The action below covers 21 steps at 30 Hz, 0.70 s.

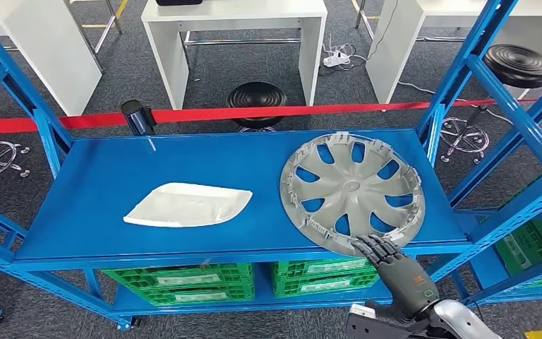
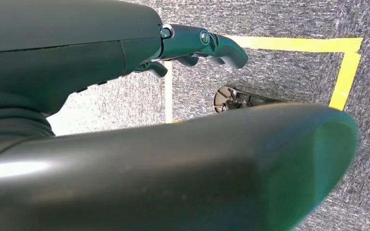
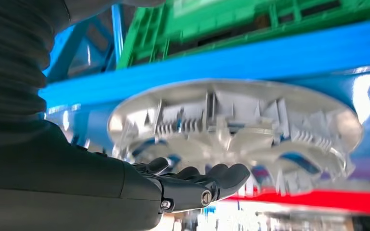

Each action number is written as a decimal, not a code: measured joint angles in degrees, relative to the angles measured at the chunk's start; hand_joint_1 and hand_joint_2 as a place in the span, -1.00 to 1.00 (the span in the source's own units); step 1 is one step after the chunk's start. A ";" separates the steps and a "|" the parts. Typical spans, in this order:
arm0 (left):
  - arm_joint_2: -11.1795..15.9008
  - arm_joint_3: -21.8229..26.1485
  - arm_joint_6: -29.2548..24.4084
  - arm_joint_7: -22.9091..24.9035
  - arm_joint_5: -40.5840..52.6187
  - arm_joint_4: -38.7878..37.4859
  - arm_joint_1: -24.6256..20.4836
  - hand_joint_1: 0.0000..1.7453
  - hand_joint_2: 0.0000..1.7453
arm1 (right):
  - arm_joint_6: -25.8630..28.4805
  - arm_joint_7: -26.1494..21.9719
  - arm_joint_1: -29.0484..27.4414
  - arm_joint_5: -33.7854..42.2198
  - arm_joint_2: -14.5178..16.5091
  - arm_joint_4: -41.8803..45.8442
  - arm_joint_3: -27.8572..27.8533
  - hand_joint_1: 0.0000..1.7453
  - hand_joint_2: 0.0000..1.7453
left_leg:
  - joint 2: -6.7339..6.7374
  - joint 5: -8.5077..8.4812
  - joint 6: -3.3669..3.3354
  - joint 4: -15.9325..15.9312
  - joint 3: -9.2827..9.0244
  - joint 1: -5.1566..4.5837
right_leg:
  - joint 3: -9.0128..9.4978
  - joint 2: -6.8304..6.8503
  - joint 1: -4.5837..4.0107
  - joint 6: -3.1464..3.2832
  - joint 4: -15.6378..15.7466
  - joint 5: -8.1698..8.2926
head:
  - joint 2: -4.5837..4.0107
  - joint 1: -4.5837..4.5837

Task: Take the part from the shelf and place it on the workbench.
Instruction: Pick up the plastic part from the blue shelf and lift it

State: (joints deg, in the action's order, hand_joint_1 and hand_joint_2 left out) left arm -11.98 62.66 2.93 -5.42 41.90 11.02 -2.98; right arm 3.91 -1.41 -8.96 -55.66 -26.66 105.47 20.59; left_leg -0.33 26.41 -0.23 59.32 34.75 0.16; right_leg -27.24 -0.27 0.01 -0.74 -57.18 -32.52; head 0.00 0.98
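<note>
Now grey wheel cover (image 1: 353, 189) (spoked, underside up) on shelf (image 1: 106, 198).

right hand (image 1: 389, 256) is reaching forward, fingers stretched out flat; left hand (image 2: 200, 45) hangs down, fingers loosely curled, holding nothing.

The grey wheel cover (image 1: 353, 191) lies flat (ribbed inner side up) on the blue shelf (image 1: 106, 205), overhanging its front edge.
</note>
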 joint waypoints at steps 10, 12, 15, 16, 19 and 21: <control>0.00 0.00 0.00 -0.20 0.17 0.00 -0.04 -1.00 -1.00 | 5.33 -2.58 5.56 -2.22 4.33 -5.95 1.33 -1.00 1.00 | -0.02 -0.08 0.09 -0.09 -0.09 0.00 | 0.05 0.01 0.00 0.01 -0.01 0.01 | 0.00 0.01; 0.00 0.00 0.00 -0.19 0.23 0.00 -0.03 -1.00 -1.00 | 5.46 -2.78 6.52 -2.28 4.87 -7.26 1.56 -1.00 1.00 | -0.03 -0.08 0.09 -0.09 -0.09 0.00 | 0.05 0.01 0.00 0.01 -0.01 0.01 | 0.00 0.01; 0.00 0.00 0.00 -0.19 0.28 0.00 -0.03 -1.00 -1.00 | 5.55 -3.05 7.56 -2.31 5.51 -8.57 1.94 -1.00 1.00 | -0.04 -0.08 0.09 -0.10 -0.09 0.00 | 0.05 0.01 0.00 0.02 -0.01 0.01 | 0.00 0.01; 0.00 0.00 0.01 -0.19 0.29 0.00 -0.03 -1.00 -1.00 | 5.58 -3.10 7.82 -2.31 5.68 -8.89 2.07 -1.00 1.00 | -0.04 -0.08 0.09 -0.10 -0.09 0.00 | 0.05 0.01 0.00 0.02 -0.01 0.01 | 0.00 0.01; 0.02 0.00 0.02 -0.19 0.41 0.00 -0.03 -1.00 -1.00 | 5.94 -3.28 8.59 -2.22 6.11 -9.97 2.42 -1.00 1.00 | -0.04 -0.08 0.09 -0.11 -0.09 0.00 | 0.05 0.02 0.00 0.02 -0.01 0.01 | 0.00 0.01; 0.02 0.00 0.02 -0.19 0.64 0.00 -0.03 -1.00 -1.00 | 6.30 -3.39 9.35 -2.13 6.50 -11.01 2.70 -1.00 1.00 | -0.03 -0.08 0.09 -0.12 -0.09 0.00 | 0.06 0.02 -0.01 0.02 -0.01 0.00 | 0.00 0.01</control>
State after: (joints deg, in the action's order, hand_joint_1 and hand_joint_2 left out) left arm -11.96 62.66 2.95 -5.61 42.54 11.02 -3.02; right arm 10.21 -4.80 0.40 -57.78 -20.16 94.46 23.29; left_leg -0.36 26.33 -0.13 59.19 34.66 0.16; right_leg -27.18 -0.26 0.00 -0.72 -57.19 -32.52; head 0.00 0.98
